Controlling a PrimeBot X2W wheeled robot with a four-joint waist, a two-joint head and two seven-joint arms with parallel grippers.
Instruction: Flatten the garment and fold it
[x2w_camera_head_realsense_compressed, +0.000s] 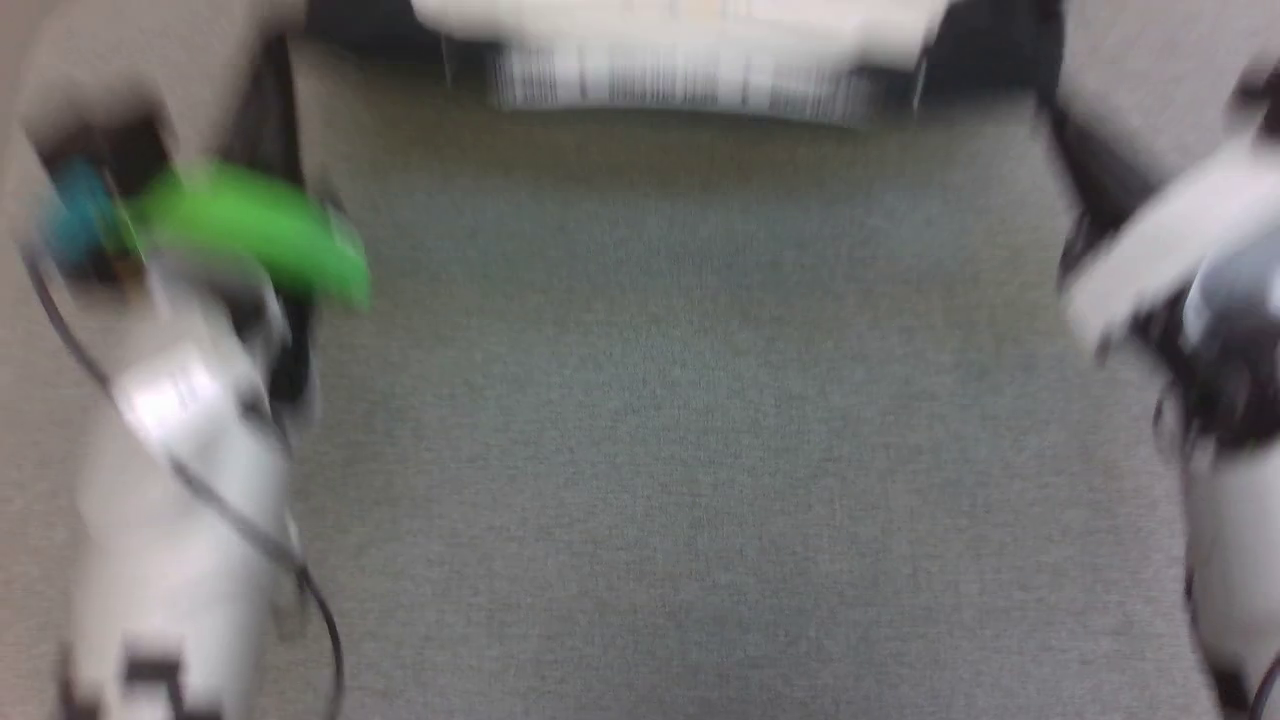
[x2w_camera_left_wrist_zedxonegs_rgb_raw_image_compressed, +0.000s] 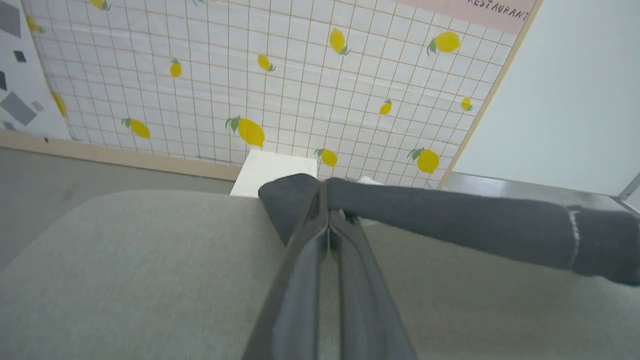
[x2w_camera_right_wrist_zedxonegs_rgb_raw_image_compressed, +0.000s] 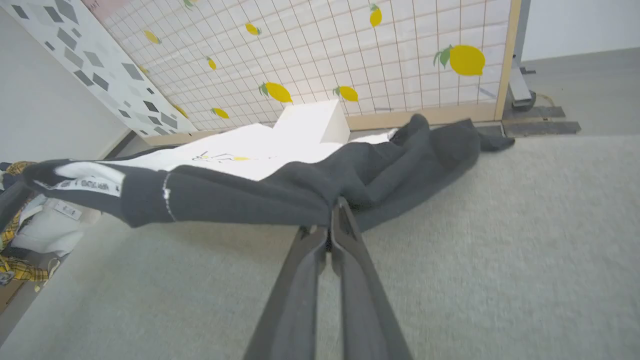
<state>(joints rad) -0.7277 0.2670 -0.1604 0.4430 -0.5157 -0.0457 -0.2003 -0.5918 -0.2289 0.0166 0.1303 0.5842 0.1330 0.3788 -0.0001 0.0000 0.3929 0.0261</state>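
In the left wrist view my left gripper (x2w_camera_left_wrist_zedxonegs_rgb_raw_image_compressed: 327, 200) is shut on a black fold of the garment (x2w_camera_left_wrist_zedxonegs_rgb_raw_image_compressed: 450, 220), which stretches taut away to the right above the grey table (x2w_camera_left_wrist_zedxonegs_rgb_raw_image_compressed: 125, 260). My right gripper (x2w_camera_right_wrist_zedxonegs_rgb_raw_image_compressed: 334, 205) is likewise shut on black cloth of the garment (x2w_camera_right_wrist_zedxonegs_rgb_raw_image_compressed: 250, 192). From there the black shoulder band runs left, with the white printed neck tape (x2w_camera_right_wrist_zedxonegs_rgb_raw_image_compressed: 90, 182) near its end. The white body (x2w_camera_right_wrist_zedxonegs_rgb_raw_image_compressed: 240, 150) hangs behind. The head view is badly blurred, with pale forearms at its left (x2w_camera_head_realsense_compressed: 180, 420) and right (x2w_camera_head_realsense_compressed: 1200, 300) edges.
A lemon-print grid panel (x2w_camera_left_wrist_zedxonegs_rgb_raw_image_compressed: 250, 75) stands behind the table, with a white box (x2w_camera_right_wrist_zedxonegs_rgb_raw_image_compressed: 312, 122) at its foot. A pile of other clothes (x2w_camera_right_wrist_zedxonegs_rgb_raw_image_compressed: 20, 240) lies off the table's left side. A blurred green shape (x2w_camera_head_realsense_compressed: 260, 235) sits by the left arm.
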